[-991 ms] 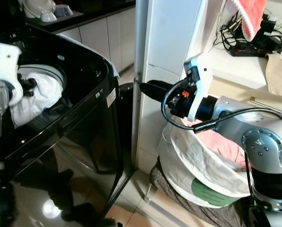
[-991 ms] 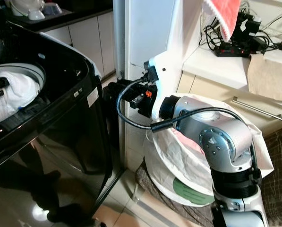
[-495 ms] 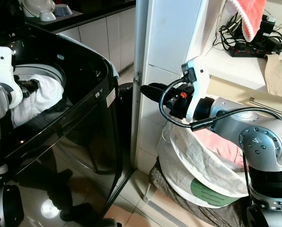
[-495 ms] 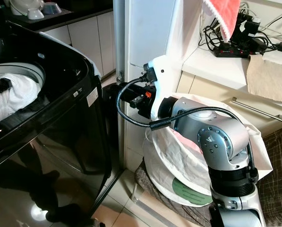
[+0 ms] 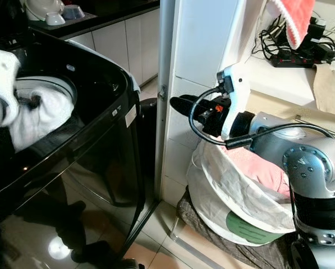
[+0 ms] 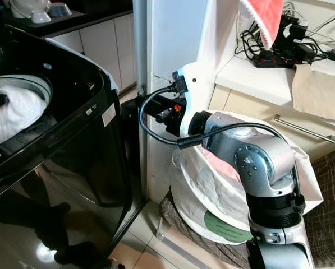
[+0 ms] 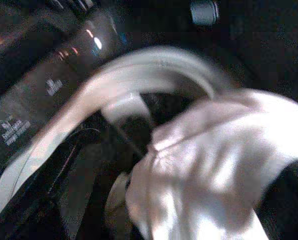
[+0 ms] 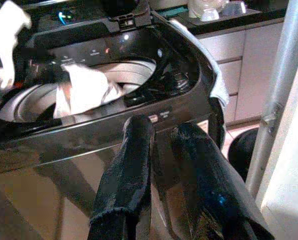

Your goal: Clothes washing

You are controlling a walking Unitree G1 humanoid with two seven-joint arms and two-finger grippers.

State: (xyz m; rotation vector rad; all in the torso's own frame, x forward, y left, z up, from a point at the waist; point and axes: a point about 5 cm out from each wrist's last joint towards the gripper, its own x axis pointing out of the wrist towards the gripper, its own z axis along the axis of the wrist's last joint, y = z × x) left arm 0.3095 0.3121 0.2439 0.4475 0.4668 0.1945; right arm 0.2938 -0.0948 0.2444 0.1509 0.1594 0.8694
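- The left claw point(image 5: 31, 101) sits at the mouth of the washing machine's point(image 5: 108, 120) drum, its black fingers clamped on a white garment point(image 5: 41, 115) that lies bunched inside the opening.
- The right claw point(image 8: 161, 150) hangs in open air beside the machine's corner, fingers slightly apart, touching nothing.
- A gap separates the machine from the white pillar point(image 5: 198, 50).
- The laundry bag point(image 5: 234, 190) with pink clothes point(image 5: 262, 171) stands below the right arm.
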